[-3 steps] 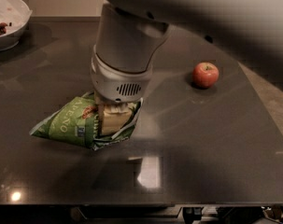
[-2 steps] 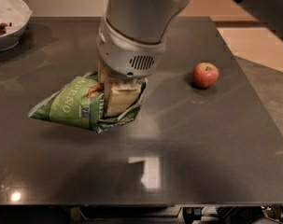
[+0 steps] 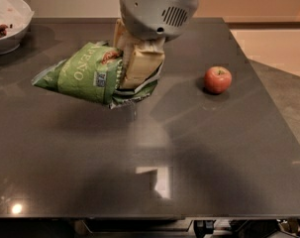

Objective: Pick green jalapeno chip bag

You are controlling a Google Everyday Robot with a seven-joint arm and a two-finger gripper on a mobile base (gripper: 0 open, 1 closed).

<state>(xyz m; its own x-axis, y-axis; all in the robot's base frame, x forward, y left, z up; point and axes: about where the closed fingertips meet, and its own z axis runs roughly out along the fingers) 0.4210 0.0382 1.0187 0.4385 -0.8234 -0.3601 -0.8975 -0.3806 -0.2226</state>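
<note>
The green jalapeno chip bag (image 3: 77, 73) hangs in the air above the dark table (image 3: 214, 148), tilted with its left end lower. My gripper (image 3: 134, 66) comes down from the grey wrist at the top centre. Its cream fingers (image 3: 142, 63) are shut on the bag's right end, which is crumpled around them. The bag's white lettering faces the camera. The bag's shadow lies on the table below it.
A red apple (image 3: 218, 79) sits on the table to the right of the gripper. A white bowl (image 3: 8, 21) with dark bits inside stands at the far left corner. The table's right edge borders a lighter floor.
The gripper has risen with the bag held in it. The bag has left the table surface and now hangs above it. The apple and bowl have not moved.
</note>
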